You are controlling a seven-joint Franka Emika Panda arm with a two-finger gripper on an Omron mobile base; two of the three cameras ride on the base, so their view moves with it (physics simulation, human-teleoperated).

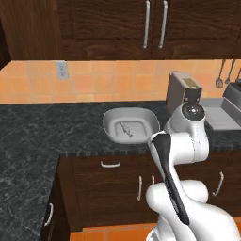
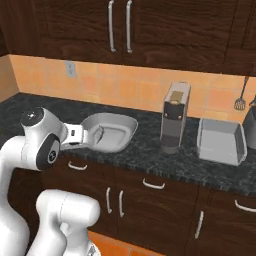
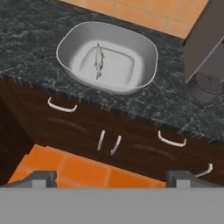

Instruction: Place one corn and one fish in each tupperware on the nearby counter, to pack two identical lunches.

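The wide oval tupperware [image 3: 72,46] sits near the front edge of the black counter [image 3: 30,26]. One slim silvery fish [image 3: 99,61] lies in its middle. The same oval tupperware [image 1: 113,116] [image 2: 128,125] holds that fish [image 1: 126,129] in the left base view. The flat rectangular tupperware [image 2: 220,145] [image 1: 217,120] stands further right on the counter and looks empty. My gripper [image 3: 113,177] is open with nothing between its fingers. It hangs out in front of the cabinets, above counter height, aimed at the oval tupperware. The corn and the second fish are out of view.
A boxy grey coffee machine [image 2: 175,117] [image 1: 181,89] stands between the two containers, close to the oval one's right side. Dark cabinet doors with silver handles [image 3: 61,107] face me under the counter. Utensils [image 2: 241,95] hang on the tiled wall at the right.
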